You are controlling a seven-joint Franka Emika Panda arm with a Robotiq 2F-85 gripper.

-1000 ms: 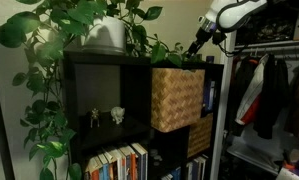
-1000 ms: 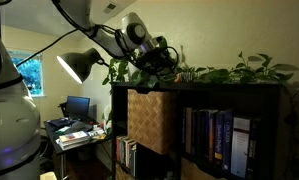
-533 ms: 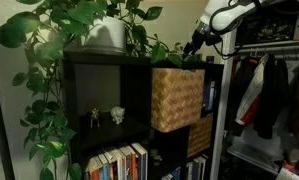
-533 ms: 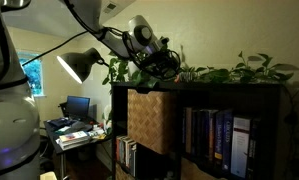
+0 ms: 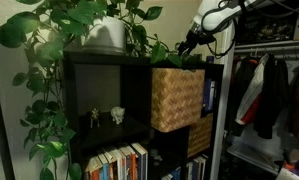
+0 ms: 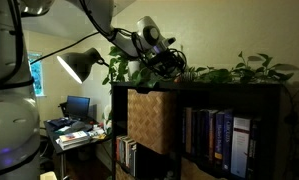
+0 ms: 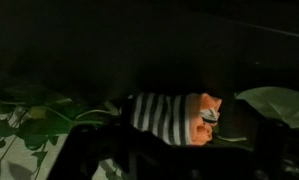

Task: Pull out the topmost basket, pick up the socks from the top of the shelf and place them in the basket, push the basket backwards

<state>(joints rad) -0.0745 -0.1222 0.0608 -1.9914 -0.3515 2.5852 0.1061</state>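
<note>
The tan cube-shaped basket [image 5: 177, 98] is coarse woven wicker, rough and matt. The tall black cube shelf [image 5: 99, 90] has a smooth, dull finish. In the wrist view, the black-and-white striped socks with orange toes [image 7: 174, 117] are soft knitted cloth, and the green plant leaves [image 7: 274, 103] show a faint waxy sheen.

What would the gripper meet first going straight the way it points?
Probably the striped socks, centred ahead of the gripper on top of the shelf; leaves sit off to the sides. Dark view, depth unclear.
</note>
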